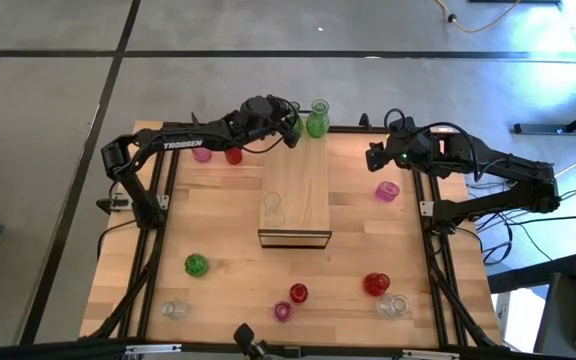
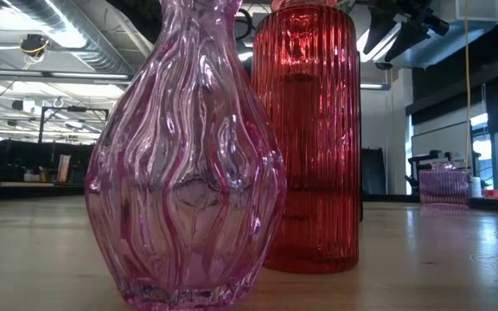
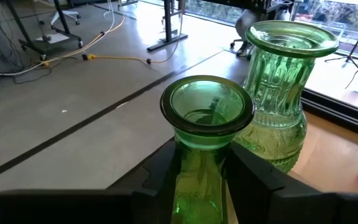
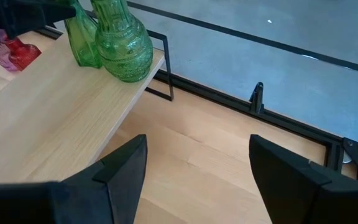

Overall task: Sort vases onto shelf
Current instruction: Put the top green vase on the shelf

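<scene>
The light-wood shelf (image 1: pixel 295 190) lies in the middle of the table. A wide green vase (image 1: pixel 317 120) stands on its far end and also shows in the left wrist view (image 3: pixel 278 106). My left gripper (image 1: pixel 290 127) is shut on a slimmer green vase (image 3: pixel 205 118) just left of it. A clear vase (image 1: pixel 272 208) stands on the shelf nearer the front. My right gripper (image 4: pixel 197 168) is open and empty, over the table right of the shelf's far end (image 1: pixel 373 157). My left gripper pinches the slim green vase's neck (image 3: pixel 197 171), just below the flared rim, between its two fingers (image 3: pixel 253 171). The fingers come from the table's left. The vase is upright, with its base (image 4: pixel 87 61) at the shelf's top beside the wide green vase; whether it rests there, I cannot tell.
Pink (image 1: pixel 202 152) and red (image 1: pixel 233 154) vases stand left of the shelf at the back, and a pink one (image 1: pixel 387 190) to its right. Green (image 1: pixel 196 264), clear (image 1: pixel 175 309), red (image 1: pixel 298 293), pink (image 1: pixel 283 311), red (image 1: pixel 375 284) and clear (image 1: pixel 394 305) vases stand near the front.
</scene>
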